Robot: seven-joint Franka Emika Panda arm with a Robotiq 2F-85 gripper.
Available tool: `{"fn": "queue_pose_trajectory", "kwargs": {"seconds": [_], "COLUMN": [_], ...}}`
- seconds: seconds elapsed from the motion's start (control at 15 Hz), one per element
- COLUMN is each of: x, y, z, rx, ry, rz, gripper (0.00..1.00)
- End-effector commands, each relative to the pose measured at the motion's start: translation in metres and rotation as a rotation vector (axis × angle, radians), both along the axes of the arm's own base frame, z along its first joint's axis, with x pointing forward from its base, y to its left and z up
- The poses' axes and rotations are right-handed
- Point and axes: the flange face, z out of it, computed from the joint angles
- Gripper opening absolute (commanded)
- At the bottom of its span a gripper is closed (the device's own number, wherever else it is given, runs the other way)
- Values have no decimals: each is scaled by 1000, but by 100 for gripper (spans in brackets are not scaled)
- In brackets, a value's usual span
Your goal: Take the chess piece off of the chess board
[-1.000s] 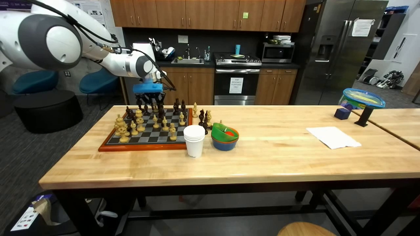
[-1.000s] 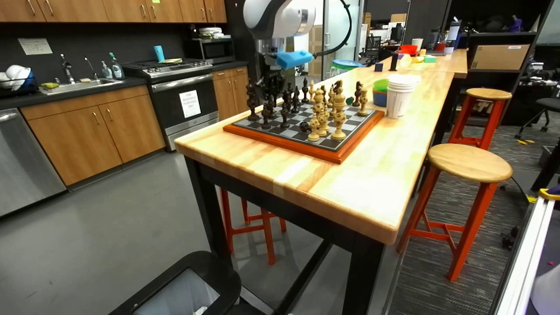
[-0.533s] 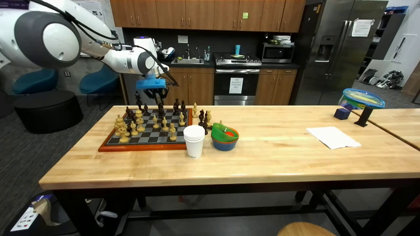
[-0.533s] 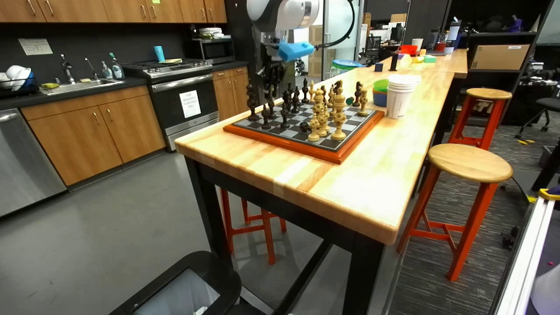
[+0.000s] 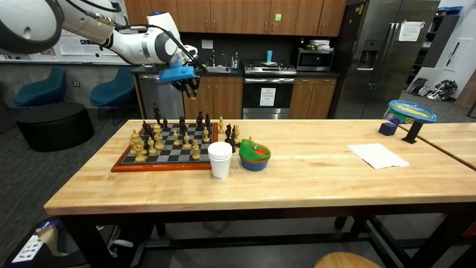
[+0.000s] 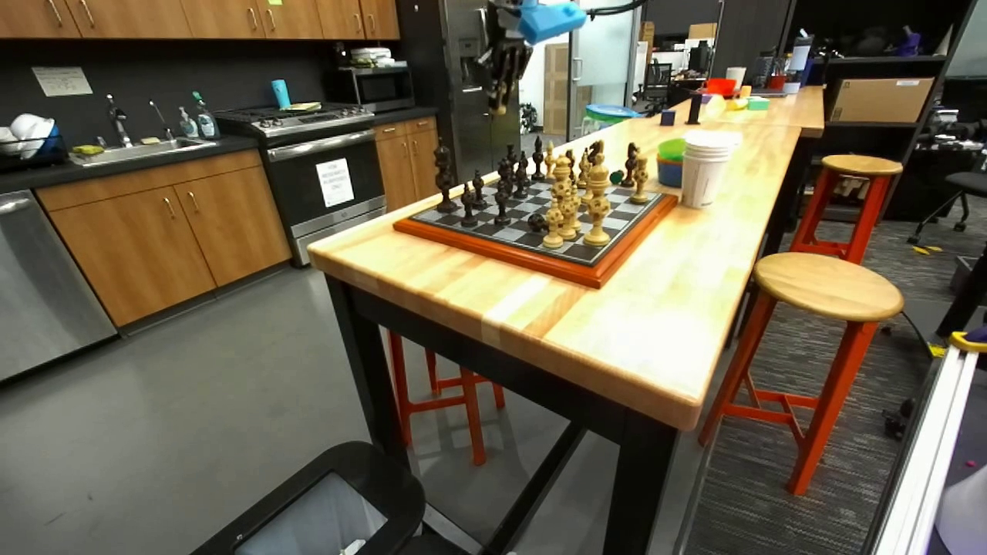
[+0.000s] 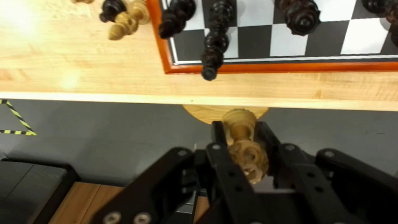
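- Chess piece (image 7: 244,146), pale: in the air, higher than the chess board (image 5: 163,167); wrist view shows it against floor (image 7: 102,130) beyond the table (image 7: 77,82).
- Base points out past the jaws, knobbed head toward the wrist camera; long axis roughly along the jaws.
- Jaws pinching it, hiding its sides.
- Both exterior views: only a pale tip visible.
- Head blurred; kind of piece unclear.

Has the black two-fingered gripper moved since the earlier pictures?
Yes: relative to the checkered, reddish-brown-framed chess board, the gripper has risen and shifted image-right in both exterior views.
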Motion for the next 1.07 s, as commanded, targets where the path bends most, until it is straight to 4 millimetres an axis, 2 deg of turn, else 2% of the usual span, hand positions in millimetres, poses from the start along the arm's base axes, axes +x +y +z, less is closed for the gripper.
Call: {"fn": "queue_pose_trajectory", "kwargs": {"seconds": [0.0,0.2,0.33,0.4,0.47,0.87,0.93,1.0], "x": [-41,-68,-82,-62,-66,-62,-62,-60], "y": [-37,-78,-98,-91,-97,-90,-90,-100], "z": [30,42,44,40,40,36,36,35], "rx": [-63,-117,-142,-127,-129,-126,-126,-129], "ry": [4,13,17,10,12,16,15,23], "rz": [-77,-158,-203,-165,-175,-163,-164,-179], "gripper": [7,7,7,7,29,29,7,7]}}
